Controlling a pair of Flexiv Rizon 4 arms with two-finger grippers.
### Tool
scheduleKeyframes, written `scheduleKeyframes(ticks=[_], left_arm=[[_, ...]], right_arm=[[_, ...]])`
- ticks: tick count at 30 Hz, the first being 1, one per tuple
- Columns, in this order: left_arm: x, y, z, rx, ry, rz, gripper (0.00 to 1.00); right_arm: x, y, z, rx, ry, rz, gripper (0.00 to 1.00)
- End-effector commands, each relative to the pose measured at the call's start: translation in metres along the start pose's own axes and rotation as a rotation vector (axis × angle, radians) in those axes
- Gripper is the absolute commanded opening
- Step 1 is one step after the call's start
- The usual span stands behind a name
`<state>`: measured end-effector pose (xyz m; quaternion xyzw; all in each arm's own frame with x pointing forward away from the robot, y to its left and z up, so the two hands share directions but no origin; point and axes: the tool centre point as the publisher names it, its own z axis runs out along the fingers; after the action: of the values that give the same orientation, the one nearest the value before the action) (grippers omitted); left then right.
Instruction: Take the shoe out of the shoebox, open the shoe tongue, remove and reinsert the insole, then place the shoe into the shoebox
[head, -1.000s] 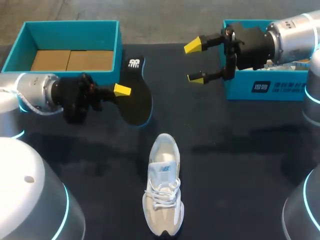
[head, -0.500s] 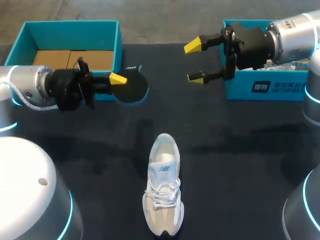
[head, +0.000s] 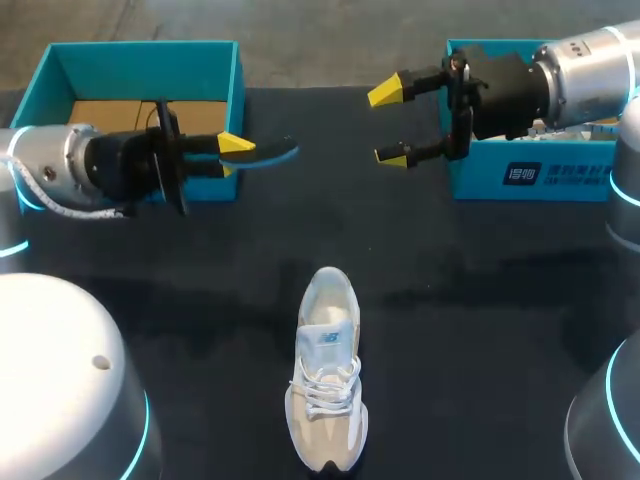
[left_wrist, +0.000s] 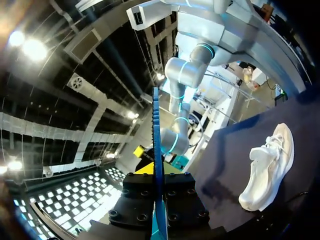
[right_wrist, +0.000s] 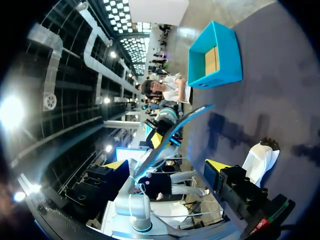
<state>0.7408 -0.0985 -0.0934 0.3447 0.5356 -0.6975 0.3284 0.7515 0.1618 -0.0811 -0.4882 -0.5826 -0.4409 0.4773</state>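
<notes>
- Overhead first: grips the insole (head: 268, 151) in the left pincer (head: 236, 146), closed tight on it, thin edge up, pointing to 3 o'clock, just off the shoebox (head: 140, 48) wall. Finds the shoe (head: 326, 385) flat on the table (head: 480, 300), at 5 o'clock from that pincer and well apart, lying 12 to 6 with heel at 12. Probably calls for a quarter turn of the insole before sliding it in. Leaves the right pincer (head: 392, 122) spread wide and empty, at 1 o'clock from the shoe, about as far off.
- Left wrist next: confirms the clamp from both sides, with only a blade-thin blue edge running straight ahead. Places the shoe toward 2 o'clock, counting the pincer's line as 12. Hides the insole's face entirely.
- Right wrist last: catches the insole as a slanted sliver, and shows its own pincer gaping around nothing. Partly masks the shoe behind its own hardware.
</notes>
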Motion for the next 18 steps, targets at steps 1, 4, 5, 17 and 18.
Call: scheduleKeyframes(ticks=[1,4,5,17,18], left_arm=[[-0.0050,-0.0047,-0.0002,-0.009,0.011,-0.003,0.00],[-0.0050,-0.0047,-0.0002,-0.009,0.011,-0.003,0.00],[-0.0050,-0.0047,-0.0002,-0.009,0.011,-0.003,0.00],[-0.0050,0.0015,0.0008,0.015,-0.020,-0.245,0.00],[-0.0079,0.0034,0.0006,0.026,-0.062,-0.422,0.00]], right_arm=[[-0.0004,0.0010,0.0019,0.000,-0.001,0.000,1.00],[-0.0004,0.0010,0.0019,0.000,-0.001,0.000,1.00],[-0.0004,0.0010,0.0019,0.000,-0.001,0.000,1.00],[-0.0004,0.0010,0.0019,0.000,-0.001,0.000,1.00],[-0.0004,0.0010,0.0019,0.000,-0.001,0.000,1.00]])
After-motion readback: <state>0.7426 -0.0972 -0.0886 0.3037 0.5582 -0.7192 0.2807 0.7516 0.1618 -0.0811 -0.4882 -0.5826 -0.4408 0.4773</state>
